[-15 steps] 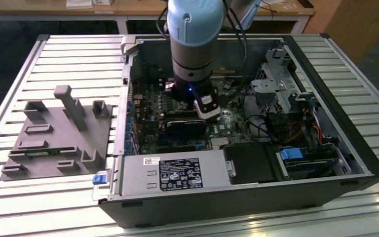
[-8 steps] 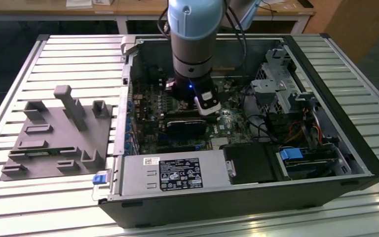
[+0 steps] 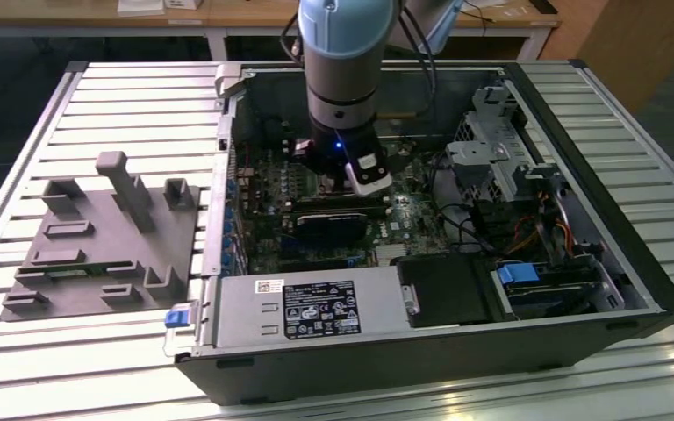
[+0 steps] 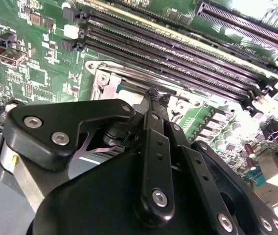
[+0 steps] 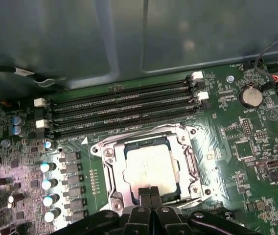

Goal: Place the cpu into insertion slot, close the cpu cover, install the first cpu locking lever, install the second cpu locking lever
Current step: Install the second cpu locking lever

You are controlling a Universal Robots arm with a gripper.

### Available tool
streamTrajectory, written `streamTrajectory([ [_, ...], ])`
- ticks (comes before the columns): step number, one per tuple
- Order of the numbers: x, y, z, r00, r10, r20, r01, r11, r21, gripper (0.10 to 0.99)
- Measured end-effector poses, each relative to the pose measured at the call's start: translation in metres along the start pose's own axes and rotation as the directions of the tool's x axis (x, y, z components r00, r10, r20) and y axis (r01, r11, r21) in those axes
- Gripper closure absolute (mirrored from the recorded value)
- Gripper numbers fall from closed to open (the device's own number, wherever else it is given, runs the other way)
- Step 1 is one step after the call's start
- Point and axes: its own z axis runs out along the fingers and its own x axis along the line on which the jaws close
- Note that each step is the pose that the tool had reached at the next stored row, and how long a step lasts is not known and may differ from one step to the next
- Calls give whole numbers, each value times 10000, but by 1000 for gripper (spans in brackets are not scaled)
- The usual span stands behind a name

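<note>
The chip (image 5: 150,168) already sits in its socket on the green board (image 5: 237,142), its pale metal top showing through the window of the silvery cover (image 5: 187,159), which lies flat around it. So the work appears to have reached the locking levers.

The end effector (image 5: 149,192) hangs low over the socket inside the open computer case (image 3: 618,175), which lies on the slatted table (image 3: 126,105). Its two black fingertips are pressed together with nothing between them, and they stand at the near edge of the cover, touching it or just above; which one cannot be told. In the second wrist view the fingertips (image 4: 153,92) meet right at the socket's rim, beside the rows of memory slots (image 4: 188,63).

To do this step well, the closed tips should likely press only on the thin lever wire and not on the chip's top or the cover's frame. A slow, steady sweep along the socket's edge would help the lever catch under its hook without springing back.
</note>
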Motion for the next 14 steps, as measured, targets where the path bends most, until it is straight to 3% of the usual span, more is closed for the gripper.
streamTrajectory([
  [8,22,100,15,10000,-5,13,5,10000,63,984],
  [14,26,144,-44,10000,-6,15,6,10000,80,984],
])
